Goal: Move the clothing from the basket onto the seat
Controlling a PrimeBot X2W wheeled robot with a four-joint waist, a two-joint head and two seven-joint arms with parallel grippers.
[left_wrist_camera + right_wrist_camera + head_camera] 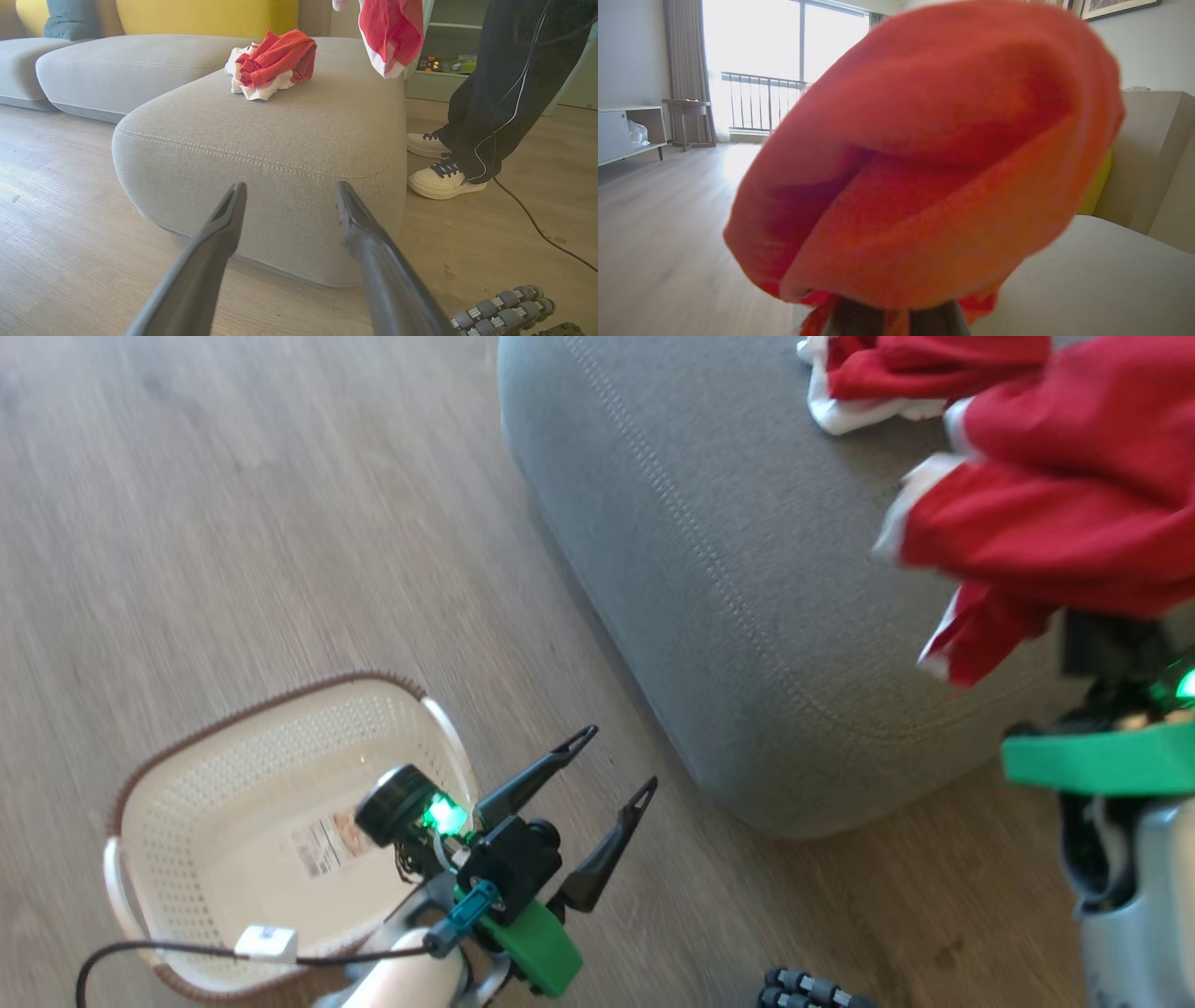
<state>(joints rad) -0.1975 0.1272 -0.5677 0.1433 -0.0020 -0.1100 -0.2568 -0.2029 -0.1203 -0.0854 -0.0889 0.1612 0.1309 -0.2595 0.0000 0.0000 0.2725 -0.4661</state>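
The left gripper (618,761) sits at the lower middle of the head view with its two dark fingers spread wide and nothing between them. In the left wrist view it (290,186) points at the rounded front corner of the seat (280,130). Behind it, at the lower left of the head view, the basket (187,803) stands on the wooden floor (233,523), the label on its bottom in plain sight. The right gripper (1111,644) is at the right edge, fingers pressed together on one red garment (1055,513), which drapes over them and hangs clear above the seat (709,569) (the right wrist view has this cloth (924,163) bulging just above the fingers (859,322)). In the left wrist view its tail (390,32) dangles at the top, right of centre. The other garment (273,63) lies crumpled on the seat, at the top right of the head view (924,373). A person's legs (490,93) stand just beside the seat's right end.
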